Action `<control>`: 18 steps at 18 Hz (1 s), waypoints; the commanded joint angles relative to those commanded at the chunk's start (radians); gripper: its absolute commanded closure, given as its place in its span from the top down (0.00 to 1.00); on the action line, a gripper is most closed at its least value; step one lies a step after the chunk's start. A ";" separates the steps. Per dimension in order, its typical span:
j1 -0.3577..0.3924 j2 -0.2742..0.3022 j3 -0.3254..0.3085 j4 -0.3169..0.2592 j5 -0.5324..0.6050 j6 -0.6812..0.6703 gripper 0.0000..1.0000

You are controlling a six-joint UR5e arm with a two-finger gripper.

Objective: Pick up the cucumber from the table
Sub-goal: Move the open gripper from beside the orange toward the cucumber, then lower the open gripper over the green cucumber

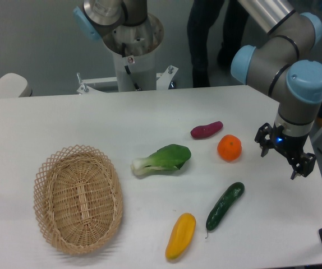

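Note:
The dark green cucumber [225,205] lies diagonally on the white table [65,117], at the front right, beside the yellow squash. My gripper [283,160] hangs above the table's right side, up and to the right of the cucumber and apart from it. Its two black fingers [302,166] are spread apart with nothing between them.
A yellow squash [180,236] lies left of the cucumber. An orange [229,148] and a purple sweet potato [206,129] lie behind it. A bok choy [162,159] lies mid-table. A wicker basket [78,197] stands front left. The table's right edge is close to the gripper.

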 joint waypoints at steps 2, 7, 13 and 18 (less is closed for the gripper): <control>0.000 0.000 -0.002 0.000 0.002 0.000 1.00; -0.003 -0.002 -0.006 0.003 0.003 -0.018 1.00; -0.018 -0.015 -0.017 0.009 0.003 -0.116 1.00; -0.063 -0.064 -0.017 0.012 0.000 -0.323 1.00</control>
